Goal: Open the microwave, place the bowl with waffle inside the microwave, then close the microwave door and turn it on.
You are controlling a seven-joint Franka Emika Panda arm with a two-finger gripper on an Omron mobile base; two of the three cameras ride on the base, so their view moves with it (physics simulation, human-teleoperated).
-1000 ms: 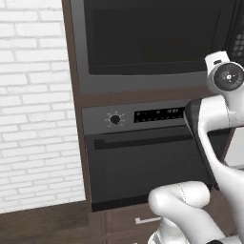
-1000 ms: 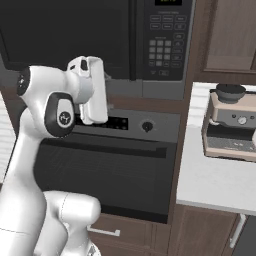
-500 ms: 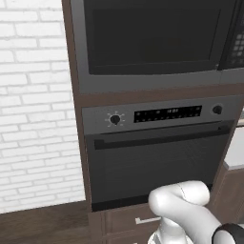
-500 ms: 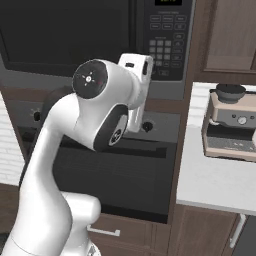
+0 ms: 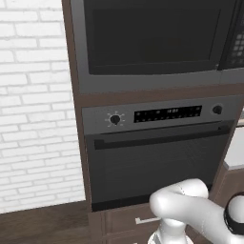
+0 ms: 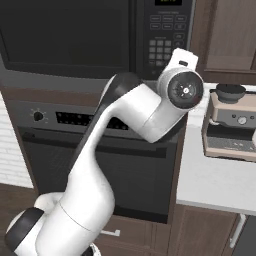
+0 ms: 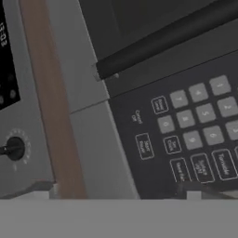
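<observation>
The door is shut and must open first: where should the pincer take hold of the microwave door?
Grip the dark bar handle at the right edge of the microwave door, beside the keypad. Come from the front, with the open pincer straddling the bar's narrow width. The bar stands proud of the flat glass, which likely offers no other hold.

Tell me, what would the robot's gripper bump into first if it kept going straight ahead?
Most likely the microwave's keypad. The hand view looks straight at those buttons, with the dark handle bar of the microwave door beside them. The gap left is hard to judge.
</observation>
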